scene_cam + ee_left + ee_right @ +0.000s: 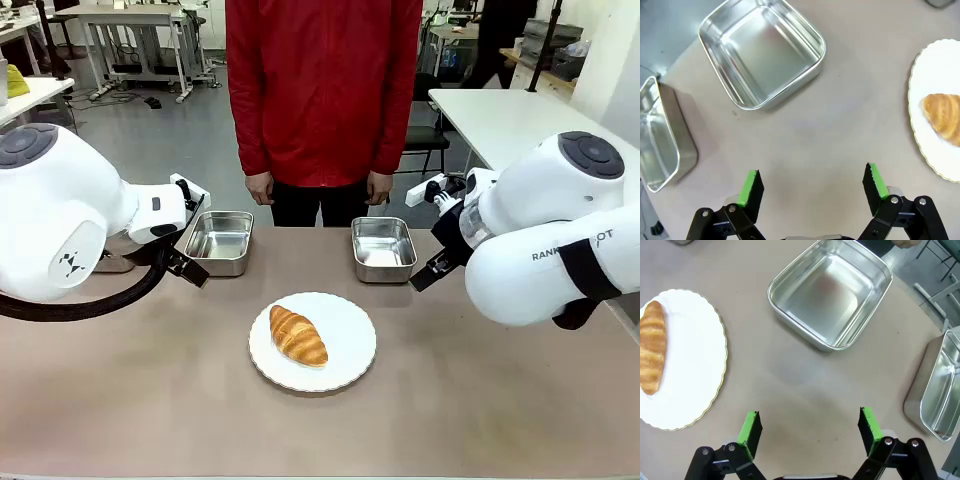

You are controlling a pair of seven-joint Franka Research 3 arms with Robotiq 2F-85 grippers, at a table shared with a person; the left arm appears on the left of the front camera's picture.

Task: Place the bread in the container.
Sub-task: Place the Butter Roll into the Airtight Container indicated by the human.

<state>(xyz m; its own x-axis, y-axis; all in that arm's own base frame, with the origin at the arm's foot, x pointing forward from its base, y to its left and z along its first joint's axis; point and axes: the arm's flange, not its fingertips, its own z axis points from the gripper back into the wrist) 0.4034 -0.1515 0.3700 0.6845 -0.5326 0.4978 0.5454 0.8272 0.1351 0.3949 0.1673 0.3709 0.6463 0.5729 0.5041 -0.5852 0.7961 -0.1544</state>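
Nearest, at mid-table (480, 400): bread (298, 335) lying aslant on round white plate (352, 350), untouched, outside any pan. Farther back, on either side: left gripper (812, 173) spread wide above bare tabletop, nothing between green pads (748, 187); right gripper (809, 413) likewise wide and empty. Beyond the plate: left container (218, 266) just beside the left gripper, right container (384, 270) near the right gripper, both empty. At the far edge: person in red jacket (322, 90), one hand (260, 187) and the other hand (379, 187) hanging down.
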